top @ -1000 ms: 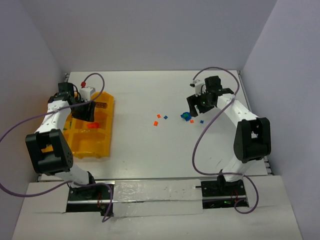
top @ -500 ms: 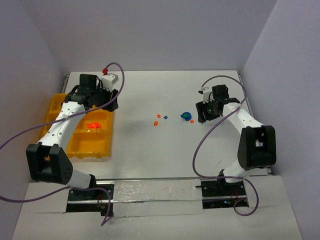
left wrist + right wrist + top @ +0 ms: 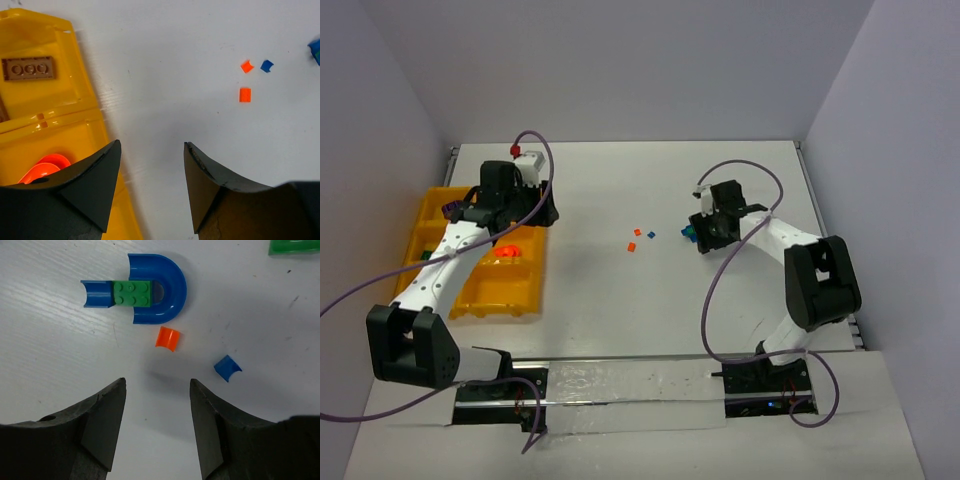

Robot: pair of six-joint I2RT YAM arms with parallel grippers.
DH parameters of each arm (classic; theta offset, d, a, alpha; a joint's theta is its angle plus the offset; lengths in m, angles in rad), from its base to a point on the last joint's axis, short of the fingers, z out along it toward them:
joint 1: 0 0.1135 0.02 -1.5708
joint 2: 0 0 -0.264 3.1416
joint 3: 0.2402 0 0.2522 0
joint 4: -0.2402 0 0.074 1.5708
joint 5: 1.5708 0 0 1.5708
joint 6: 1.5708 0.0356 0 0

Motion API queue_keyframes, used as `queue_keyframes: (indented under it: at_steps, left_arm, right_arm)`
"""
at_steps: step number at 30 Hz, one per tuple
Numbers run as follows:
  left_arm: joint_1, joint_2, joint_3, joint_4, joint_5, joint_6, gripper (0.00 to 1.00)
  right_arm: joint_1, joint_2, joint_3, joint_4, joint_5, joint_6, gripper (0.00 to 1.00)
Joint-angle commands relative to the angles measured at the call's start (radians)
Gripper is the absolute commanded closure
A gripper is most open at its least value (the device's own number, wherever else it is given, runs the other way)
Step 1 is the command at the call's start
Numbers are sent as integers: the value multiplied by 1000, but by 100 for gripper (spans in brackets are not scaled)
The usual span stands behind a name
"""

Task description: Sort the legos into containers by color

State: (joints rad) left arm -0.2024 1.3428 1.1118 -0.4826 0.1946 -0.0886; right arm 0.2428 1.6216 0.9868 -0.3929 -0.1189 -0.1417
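The yellow-orange tray (image 3: 505, 295) lies at the left. In the left wrist view the tray (image 3: 60, 125) holds a brown brick (image 3: 28, 68) in one bin and an orange-red piece (image 3: 42, 167) in the bin below it. My left gripper (image 3: 542, 212) is open and empty over the tray's right edge (image 3: 152, 145). Two orange bits (image 3: 244, 94) and a blue bit (image 3: 267, 65) lie on the table ahead of it. My right gripper (image 3: 700, 238) is open and empty (image 3: 157, 382), just short of an orange bit (image 3: 168, 338), a blue bit (image 3: 227, 368) and a blue arch (image 3: 170, 287) with a green brick (image 3: 132, 293) in it.
A green piece (image 3: 295, 246) lies at the top right edge of the right wrist view. A small blue piece (image 3: 97, 293) touches the green brick's left end. Grey walls close in the table on three sides. Purple cables loop off both arms.
My left gripper has swung from over the tray's bins to its right edge. My right gripper has moved down, closer to the blue arch cluster.
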Motion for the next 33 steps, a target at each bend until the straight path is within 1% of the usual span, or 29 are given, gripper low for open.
queue_keyframes:
  at_steps: [1,3,5,10,13,23,24,25,29,33]
  left_arm:
    - [-5,-38,-13,93,-89,-73,38]
    - [-5,-41,-8,94,-98,-74,38]
    - [-5,-49,-4,90,-100,-65,38]
    - [-5,-60,-9,92,-107,-49,38]
    - [-6,-51,-13,92,-96,-53,38]
    - [-7,-65,-25,99,-114,-40,37]
    - [-8,-67,-28,101,-116,-39,37]
    - [-8,-67,-29,104,-117,-39,37]
    - [-8,-58,-29,108,-112,-42,37]
    - [-8,-51,-24,104,-118,-39,37]
  right_arm:
    - [22,40,-24,85,109,74,39]
    - [24,54,-29,91,157,90,39]
    - [22,65,-36,97,172,101,38]
    - [23,102,-6,102,173,108,40]
    - [23,131,36,82,177,101,45]
    - [23,196,131,2,166,67,48]
    - [23,200,139,-4,166,65,50]
    - [23,206,145,-14,164,63,56]
    - [27,240,186,-53,125,68,66]
    - [29,251,202,-67,123,68,66]
